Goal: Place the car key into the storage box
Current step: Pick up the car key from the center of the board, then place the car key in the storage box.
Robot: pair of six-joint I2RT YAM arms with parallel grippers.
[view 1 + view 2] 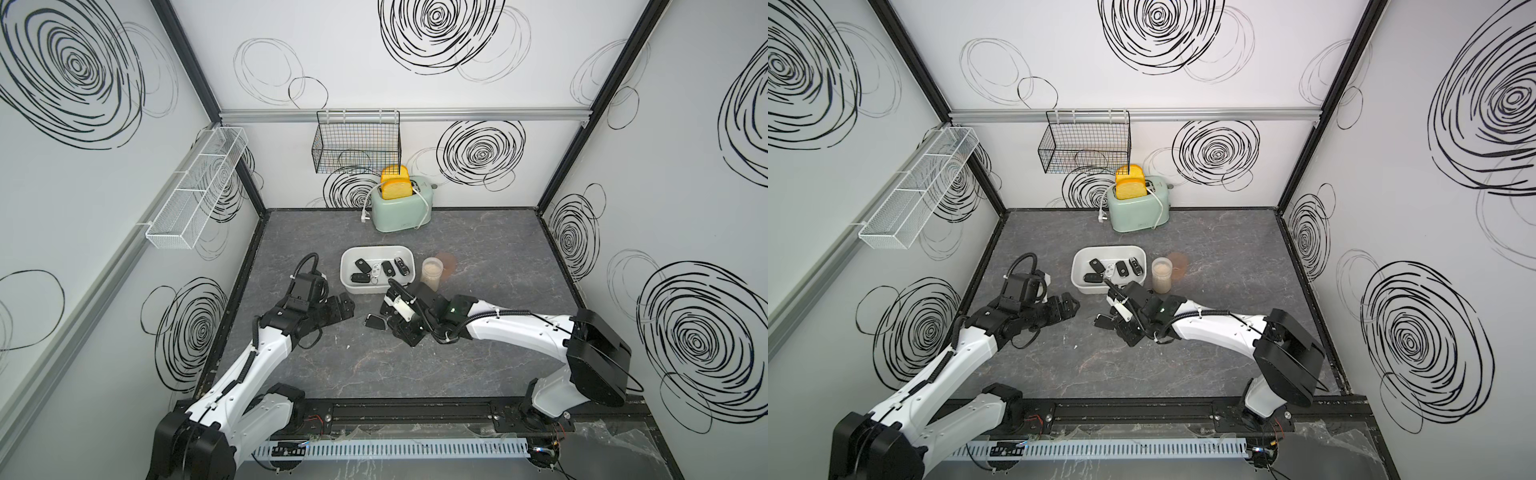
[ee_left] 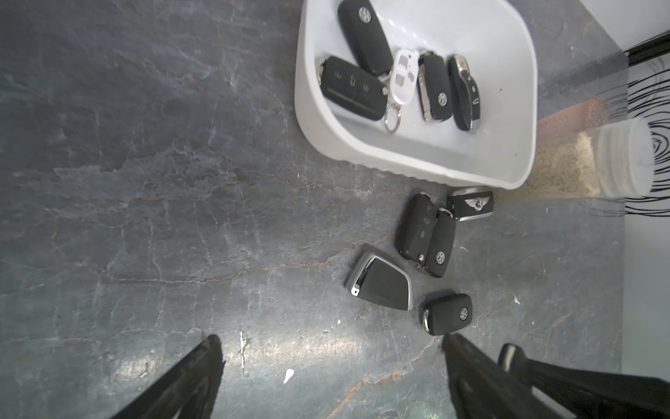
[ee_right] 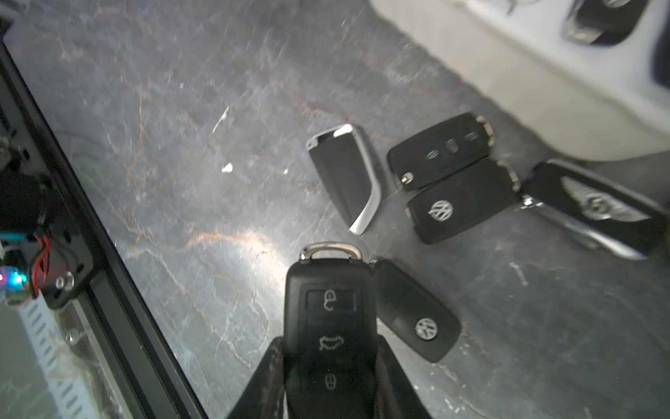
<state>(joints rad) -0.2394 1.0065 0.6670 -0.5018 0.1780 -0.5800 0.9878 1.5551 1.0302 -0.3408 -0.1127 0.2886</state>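
Right gripper holds a car key beside the storage box

On the grey bench (image 1: 478,353) the white storage box (image 1: 357,286) sits mid-bench with five fobs (image 2: 437,87) inside. The left gripper (image 2: 331,342) hangs spread and empty. The right gripper (image 3: 328,348) is clamped across the sides of a three-button car key (image 3: 328,308) near the box's front wall, likely so it can carry it over the rim.

vw roundels mark the long key (image 2: 364,32) and chrome-ended key (image 2: 435,90) in the box (image 2: 500,43), and the stubby key (image 2: 449,313) and paired key (image 2: 440,243) outside it. a winged b badge sits on the silver-rimmed key (image 2: 471,205). the foremost key (image 3: 330,319), right wrist view, bears an open padlock, a car, a shut padlock.
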